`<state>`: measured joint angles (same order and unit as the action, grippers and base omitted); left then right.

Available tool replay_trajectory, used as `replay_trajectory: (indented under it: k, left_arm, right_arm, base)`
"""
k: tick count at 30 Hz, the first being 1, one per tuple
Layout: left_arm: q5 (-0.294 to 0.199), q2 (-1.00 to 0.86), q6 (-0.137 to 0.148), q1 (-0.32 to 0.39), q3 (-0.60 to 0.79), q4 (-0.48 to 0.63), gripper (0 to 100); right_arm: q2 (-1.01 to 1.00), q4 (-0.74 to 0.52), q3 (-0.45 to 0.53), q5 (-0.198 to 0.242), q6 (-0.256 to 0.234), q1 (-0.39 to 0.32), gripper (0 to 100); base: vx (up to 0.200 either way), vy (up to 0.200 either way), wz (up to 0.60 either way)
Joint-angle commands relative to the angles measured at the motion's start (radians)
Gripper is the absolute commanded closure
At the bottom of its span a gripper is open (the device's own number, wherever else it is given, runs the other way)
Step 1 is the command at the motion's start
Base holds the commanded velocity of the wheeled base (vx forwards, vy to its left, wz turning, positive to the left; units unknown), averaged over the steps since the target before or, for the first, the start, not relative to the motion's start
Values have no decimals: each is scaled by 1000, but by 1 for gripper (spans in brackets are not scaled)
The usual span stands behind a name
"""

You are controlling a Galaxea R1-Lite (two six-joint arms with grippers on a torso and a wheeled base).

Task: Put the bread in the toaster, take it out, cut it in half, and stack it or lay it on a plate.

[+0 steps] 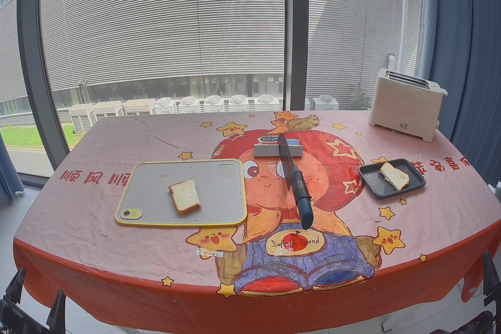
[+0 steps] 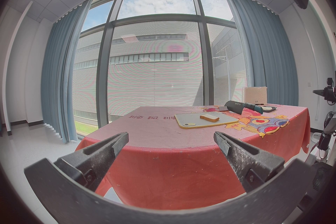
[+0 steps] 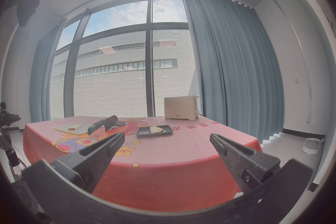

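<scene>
Left pincer and right pincer wide, empty, off near edge of tabletop. Bread flat on board, toward left edge; toaster far right corner. Risk: soft slice crushed; knife knocked crossing.

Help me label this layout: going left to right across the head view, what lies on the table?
cutting board → knife → tray. The toaster stands behind the tray and overlaps it sideways, so it is left unranked.
</scene>
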<state>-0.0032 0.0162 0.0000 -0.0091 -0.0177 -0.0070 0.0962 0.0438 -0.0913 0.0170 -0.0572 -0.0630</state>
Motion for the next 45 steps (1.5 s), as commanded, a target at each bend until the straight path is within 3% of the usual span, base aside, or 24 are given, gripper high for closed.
replay_trajectory:
  k: [1,4,12,20,24,28,45]
  left_arm:
    - [0,-16,0,0,18,-1,0]
    - [0,-16,0,0,18,1,0]
    - [0,-16,-2,0,18,-1,0]
    - [0,-16,-2,0,18,1,0]
    - [0,-16,0,0,18,-1,0]
    - [2,-16,0,0,18,-1,0]
    - [2,-16,-2,0,18,-1,0]
  right_arm:
    - [-4,-2,56,1,23,0,0]
    - [-9,-61,87,3,80,8,0]
    - [-7,-68,81,-3,62,6,0]
    - [-7,-47,87,-54,40,8,0]
    - [-9,-44,88,-31,53,11,0]
    - [-82,-44,88,4,68,80,0]
    - [-96,-47,88,-3,62,63,0]
  base:
    - [0,0,0]
    - [0,0,0]
    - [0,0,0]
    - [0,0,0]
    - [0,0,0]
    - [0,0,0]
    - [0,0,0]
